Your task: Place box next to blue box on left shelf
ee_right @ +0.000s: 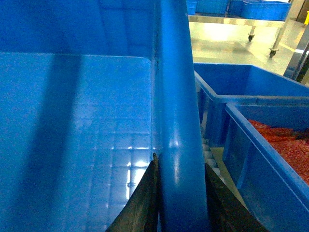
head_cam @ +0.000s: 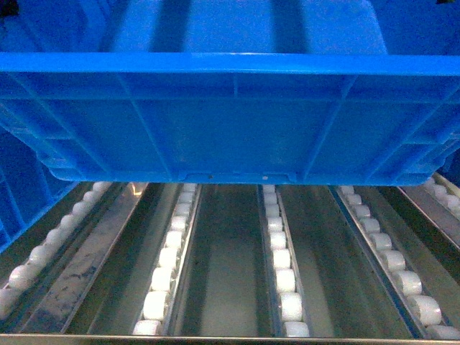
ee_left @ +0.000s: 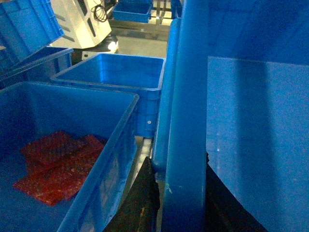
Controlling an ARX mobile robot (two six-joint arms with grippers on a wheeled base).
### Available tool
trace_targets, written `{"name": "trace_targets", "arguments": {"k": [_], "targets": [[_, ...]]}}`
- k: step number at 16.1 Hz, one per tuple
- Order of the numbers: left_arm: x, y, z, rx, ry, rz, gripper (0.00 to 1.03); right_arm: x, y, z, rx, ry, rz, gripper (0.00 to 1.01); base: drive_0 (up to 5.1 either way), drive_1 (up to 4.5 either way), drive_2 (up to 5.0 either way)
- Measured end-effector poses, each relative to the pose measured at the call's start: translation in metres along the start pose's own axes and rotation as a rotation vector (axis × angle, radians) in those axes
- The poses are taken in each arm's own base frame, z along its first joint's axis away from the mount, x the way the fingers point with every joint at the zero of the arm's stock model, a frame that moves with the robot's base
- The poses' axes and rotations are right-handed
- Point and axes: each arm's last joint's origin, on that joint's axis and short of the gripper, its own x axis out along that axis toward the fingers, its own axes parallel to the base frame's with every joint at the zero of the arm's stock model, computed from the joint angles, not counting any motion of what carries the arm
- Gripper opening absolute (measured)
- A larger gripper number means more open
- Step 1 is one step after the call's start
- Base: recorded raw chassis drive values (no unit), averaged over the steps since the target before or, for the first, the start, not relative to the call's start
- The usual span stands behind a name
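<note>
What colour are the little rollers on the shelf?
The rollers on the left shelf are white, clearest in the head view.

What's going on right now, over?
Both grippers, left and right, clamped on box rim. Box held above left shelf rollers. Neighbouring crates close alongside.

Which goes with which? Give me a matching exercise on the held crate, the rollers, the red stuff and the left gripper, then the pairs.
Things:
1. held crate
2. rollers
3. red sheets
4. left gripper

States:
a. white, in rows along the shelf rails
b. clamped on a thick blue rim
c. lying inside the neighbouring crate
d. blue, held over the rails

Pairs: 1-d, 2-a, 3-c, 4-b
</note>
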Motion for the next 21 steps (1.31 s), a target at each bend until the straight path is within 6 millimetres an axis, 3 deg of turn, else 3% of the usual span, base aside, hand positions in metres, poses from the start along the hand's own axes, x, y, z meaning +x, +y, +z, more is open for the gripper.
{"name": "trace_targets", "arguments": {"k": [21], "targets": [[0.0,0.0,0.0,0.0,0.0,0.0,0.14,0.0,0.0,0.0,0.0,0.0,0.0,0.17,0.0,0.0,0.0]]}}
